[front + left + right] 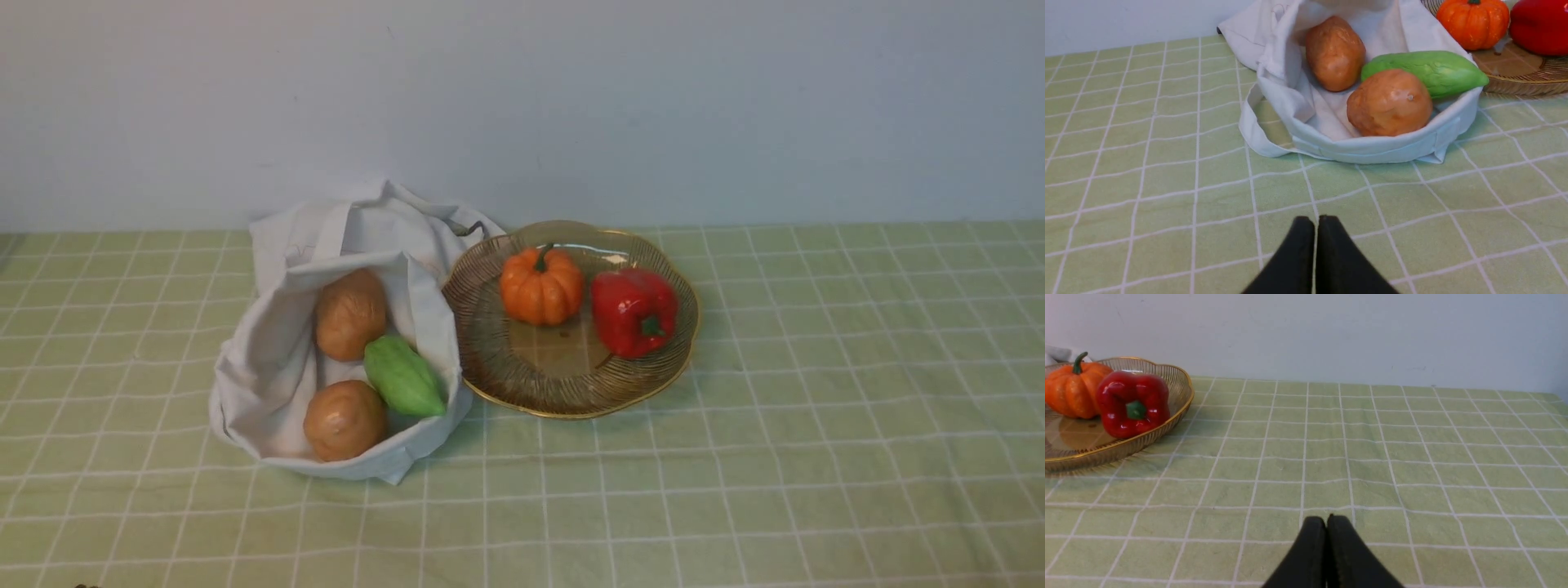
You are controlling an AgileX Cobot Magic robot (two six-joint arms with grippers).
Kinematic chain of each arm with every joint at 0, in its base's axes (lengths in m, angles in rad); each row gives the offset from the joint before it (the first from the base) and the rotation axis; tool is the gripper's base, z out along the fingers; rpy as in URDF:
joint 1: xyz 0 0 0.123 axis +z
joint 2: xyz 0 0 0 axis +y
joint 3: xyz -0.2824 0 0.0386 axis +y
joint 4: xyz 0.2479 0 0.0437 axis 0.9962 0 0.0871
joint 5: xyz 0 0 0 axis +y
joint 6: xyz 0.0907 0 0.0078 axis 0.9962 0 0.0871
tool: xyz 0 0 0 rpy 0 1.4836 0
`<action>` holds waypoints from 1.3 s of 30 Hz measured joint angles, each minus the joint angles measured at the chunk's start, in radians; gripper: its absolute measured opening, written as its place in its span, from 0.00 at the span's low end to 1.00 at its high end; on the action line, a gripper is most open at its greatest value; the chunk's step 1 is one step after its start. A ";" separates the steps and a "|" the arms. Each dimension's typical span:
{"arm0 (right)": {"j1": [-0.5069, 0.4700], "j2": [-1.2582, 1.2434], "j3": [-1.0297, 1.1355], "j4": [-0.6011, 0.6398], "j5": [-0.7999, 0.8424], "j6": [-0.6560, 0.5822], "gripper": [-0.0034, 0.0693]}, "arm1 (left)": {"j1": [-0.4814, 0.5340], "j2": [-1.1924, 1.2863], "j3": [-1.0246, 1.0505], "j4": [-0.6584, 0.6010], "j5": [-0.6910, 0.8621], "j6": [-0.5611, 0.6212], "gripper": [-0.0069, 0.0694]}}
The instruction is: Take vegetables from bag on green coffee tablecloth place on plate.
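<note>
Both claws were seen pressed closed with nothing between them: the left claw (1316, 222) hung low over the green coffee tablecloth (735, 490) short of the bag (269, 376), and the right claw (1327, 522) was held well apart from the plate (563, 392). Neither was visible in the front view.

On the plate a pumpkin (541, 286) and a red pepper (634, 312) had been set side by side. In the open bag two potatoes (350, 314) (344, 420) and a green gourd (402, 376) remained, the gourd leaning against both potatoes.

Several risks could be judged. The soft cloth might be pinched together with a vegetable and dragged toward the plate, which the bag touched. The smooth, rounded potatoes could slip from a narrow grip. If the gourd were lifted, the potatoes might roll. The free room on the plate was limited, so a dropped piece could knock its neighbours over the low rim.

No brand, label or legible writing was found.
</note>
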 joint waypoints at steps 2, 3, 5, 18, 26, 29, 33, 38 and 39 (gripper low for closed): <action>0.000 0.000 0.000 0.000 0.000 0.000 0.03 | 0.001 0.000 0.000 0.000 0.000 0.000 0.08; 0.000 0.000 0.000 0.000 0.000 0.000 0.03 | 0.002 0.000 0.000 0.000 0.000 0.000 0.08; 0.000 0.000 0.000 0.000 0.000 0.000 0.03 | 0.016 0.000 0.000 0.000 0.000 0.000 0.08; 0.000 0.000 0.000 0.000 0.000 0.000 0.03 | 0.038 0.000 0.000 0.000 0.000 0.000 0.08; 0.000 0.000 0.000 0.000 0.000 0.000 0.03 | 0.038 0.000 0.000 0.000 0.000 0.000 0.08; 0.000 0.000 0.000 0.000 0.000 0.000 0.03 | 0.038 0.000 0.000 0.000 0.000 0.000 0.08; 0.000 0.000 0.000 0.000 0.000 0.000 0.03 | 0.038 0.000 0.000 0.000 0.000 0.000 0.08; 0.000 0.000 0.000 0.000 0.000 0.000 0.03 | 0.038 0.000 0.000 0.000 0.000 0.000 0.08; 0.000 0.000 0.000 0.000 0.000 0.000 0.03 | 0.038 0.000 0.000 0.000 0.000 0.000 0.08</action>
